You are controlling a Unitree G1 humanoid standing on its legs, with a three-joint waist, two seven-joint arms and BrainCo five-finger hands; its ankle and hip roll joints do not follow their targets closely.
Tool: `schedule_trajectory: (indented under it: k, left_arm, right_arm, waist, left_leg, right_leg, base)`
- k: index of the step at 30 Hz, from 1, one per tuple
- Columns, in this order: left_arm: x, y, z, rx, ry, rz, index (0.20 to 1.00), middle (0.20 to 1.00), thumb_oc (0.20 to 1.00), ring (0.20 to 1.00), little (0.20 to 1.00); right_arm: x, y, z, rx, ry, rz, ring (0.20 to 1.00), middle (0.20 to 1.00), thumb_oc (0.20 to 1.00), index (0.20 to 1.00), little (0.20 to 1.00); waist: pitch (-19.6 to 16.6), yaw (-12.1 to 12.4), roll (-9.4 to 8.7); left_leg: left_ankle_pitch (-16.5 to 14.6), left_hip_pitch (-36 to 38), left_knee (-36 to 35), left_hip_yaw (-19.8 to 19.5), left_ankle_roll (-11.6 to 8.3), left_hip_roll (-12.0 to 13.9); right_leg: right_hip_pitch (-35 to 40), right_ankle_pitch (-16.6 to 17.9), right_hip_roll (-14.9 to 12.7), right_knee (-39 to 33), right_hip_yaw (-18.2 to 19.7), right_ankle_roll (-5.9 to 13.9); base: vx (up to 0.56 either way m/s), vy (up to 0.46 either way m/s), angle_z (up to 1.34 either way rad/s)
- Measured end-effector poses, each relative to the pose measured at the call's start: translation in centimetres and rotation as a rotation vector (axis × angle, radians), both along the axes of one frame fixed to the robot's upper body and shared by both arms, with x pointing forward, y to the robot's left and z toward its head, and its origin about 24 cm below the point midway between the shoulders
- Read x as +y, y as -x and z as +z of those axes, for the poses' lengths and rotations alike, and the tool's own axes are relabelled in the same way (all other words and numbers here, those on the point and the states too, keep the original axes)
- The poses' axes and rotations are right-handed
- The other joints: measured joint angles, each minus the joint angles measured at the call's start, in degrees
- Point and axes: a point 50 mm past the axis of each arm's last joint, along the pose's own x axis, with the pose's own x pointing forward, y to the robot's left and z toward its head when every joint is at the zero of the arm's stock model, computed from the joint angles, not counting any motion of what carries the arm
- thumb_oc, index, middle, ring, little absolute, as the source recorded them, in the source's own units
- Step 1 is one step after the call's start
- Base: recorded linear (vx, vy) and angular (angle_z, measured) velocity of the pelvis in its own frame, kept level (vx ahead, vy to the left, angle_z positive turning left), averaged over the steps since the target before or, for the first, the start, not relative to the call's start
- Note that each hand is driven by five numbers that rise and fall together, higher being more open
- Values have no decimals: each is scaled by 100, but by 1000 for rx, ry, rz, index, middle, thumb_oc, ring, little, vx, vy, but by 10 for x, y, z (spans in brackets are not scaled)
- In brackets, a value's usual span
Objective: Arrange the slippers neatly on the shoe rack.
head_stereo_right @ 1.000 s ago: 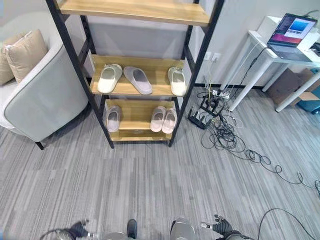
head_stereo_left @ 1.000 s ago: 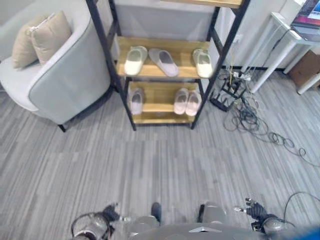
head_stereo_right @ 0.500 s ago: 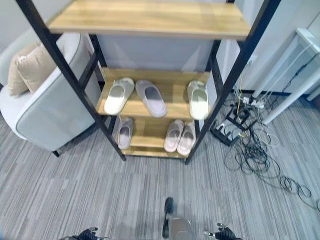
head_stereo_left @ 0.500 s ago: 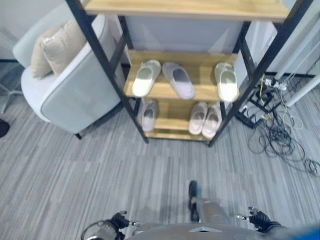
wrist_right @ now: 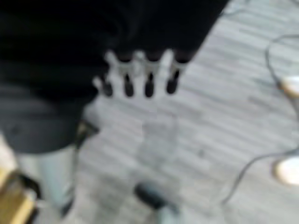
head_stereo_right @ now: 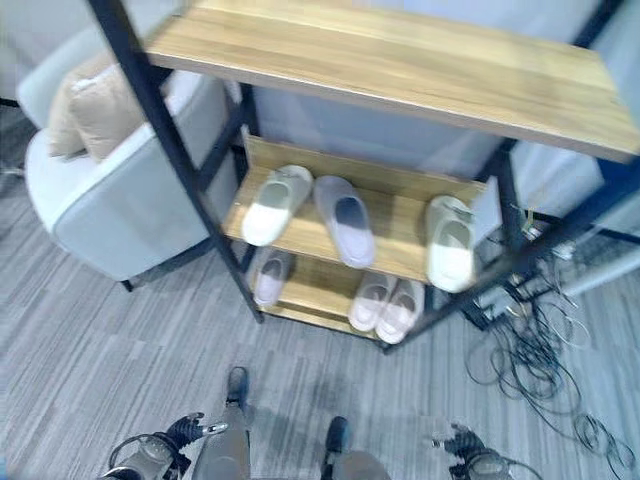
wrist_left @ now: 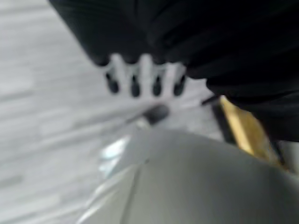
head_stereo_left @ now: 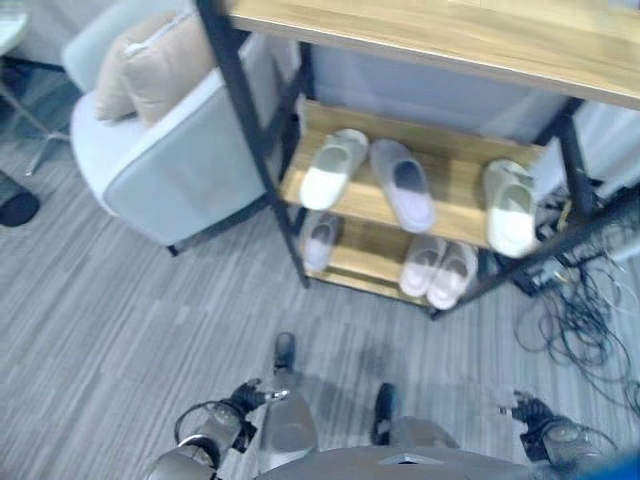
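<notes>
Closer now than a second ago, the shoe rack [head_stereo_right: 190,195] looms larger as the robot's viewpoint has advanced toward it; the slippers themselves lie as they did. On the middle shelf [head_stereo_right: 395,215], a cream slipper [head_stereo_right: 270,203] and a grey slipper [head_stereo_right: 345,220] sit side by side at the left, angled apart, while a second cream slipper [head_stereo_right: 450,243] rests well apart at the right end. On the bottom shelf [head_stereo_left: 365,262], a single pale slipper [head_stereo_left: 319,241] lies at the left and a pink pair [head_stereo_left: 440,273] touches at the right. Both hands hang low and empty, the left hand [head_stereo_left: 243,399] and right hand [head_stereo_left: 530,412] each with fingers relaxed and apart. An armchair [head_stereo_left: 170,170] with a beige cushion [head_stereo_left: 150,60] stands left of the rack; cables [head_stereo_right: 540,350] sprawl at right.
</notes>
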Motion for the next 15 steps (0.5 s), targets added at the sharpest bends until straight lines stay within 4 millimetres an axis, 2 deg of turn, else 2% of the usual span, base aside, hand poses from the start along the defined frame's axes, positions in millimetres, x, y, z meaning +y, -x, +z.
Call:
schedule_trajectory:
  k: [1, 2, 3, 4, 5, 8, 9, 12, 15]
  left_arm:
    - [2, 7, -2, 18, -5, 3, 1000, 1000, 1000, 1000, 1000]
    - [6, 13, -2, 34, -15, 5, 1000, 1000, 1000, 1000, 1000]
    - [20, 22, -2, 60, -53, 5, 1000, 1000, 1000, 1000, 1000]
    - [27, 25, 0, 69, -74, 3, 1000, 1000, 1000, 1000, 1000]
    - [34, 29, 1, 80, -91, 7, 1000, 1000, 1000, 1000, 1000]
    - [41, 29, 3, 79, -107, 19, 1000, 1000, 1000, 1000, 1000]
    - [40, 25, 3, 67, -104, 18, 1000, 1000, 1000, 1000, 1000]
    - [38, 17, 5, 38, -96, 19, 1000, 1000, 1000, 1000, 1000]
    - [36, 17, 5, 23, -90, 18, 1000, 1000, 1000, 1000, 1000]
  right_arm:
    - [8, -2, -2, -9, -20, 16, 1000, 1000, 1000, 1000, 1000]
    - [15, -2, -4, -16, -41, 26, 1000, 1000, 1000, 1000, 1000]
    - [24, -2, -7, -24, -66, 35, 1000, 1000, 1000, 1000, 1000]
    - [27, -1, -7, -40, -75, 41, 1000, 1000, 1000, 1000, 1000]
    - [29, 0, -7, -44, -80, 44, 1000, 1000, 1000, 1000, 1000]
    - [30, -14, 0, -99, -82, 68, 1000, 1000, 1000, 1000, 1000]
    - [32, -25, 4, -133, -82, 85, 1000, 1000, 1000, 1000, 1000]
    - [35, -31, 7, -161, -86, 112, 1000, 1000, 1000, 1000, 1000]
    - [42, -41, 12, -203, -95, 155, 1000, 1000, 1000, 1000, 1000]
  waist:
    - [-59, 3, -103]
    - [-148, -24, -214]
    - [-291, -72, -455]
    - [-318, -142, -479]
    - [-388, -187, -493]
    - [-458, -179, -601]
    - [-451, -203, -565]
    - [-483, -218, -498]
    - [-522, -203, -497]
  left_leg:
    - [221, 143, 6, 80, 64, -179]
    - [393, 196, 82, 173, 189, -350]
    - [424, 330, 36, 276, 366, -615]
    - [367, 483, 17, 360, 587, -676]
    - [285, 585, 19, 485, 695, -679]
    - [224, 599, 21, 733, 774, -826]
    - [217, 597, 22, 779, 779, -858]
    - [199, 602, 46, 784, 794, -853]
    - [174, 601, 16, 782, 714, -879]
  right_leg:
    - [71, -41, -151, 5, 120, 185]
    - [110, -11, -310, 4, 270, 282]
    - [66, -18, -600, 176, 356, 431]
    - [-45, 94, -691, 525, 367, 614]
    - [-201, 151, -727, 778, 364, 732]
    - [-290, 217, -875, 744, 494, 833]
    - [-291, 257, -887, 741, 517, 887]
    - [-291, 257, -926, 731, 515, 910]
    - [-111, 232, -941, 352, 514, 920]
  base:
    - [144, 147, -44]
    - [224, 276, -47]
    - [175, 316, -40]
    - [118, 344, -49]
    - [37, 248, -40]
    - [22, 107, -39]
    - [35, 81, -25]
    - [65, 21, -3]
    - [55, -12, 0]
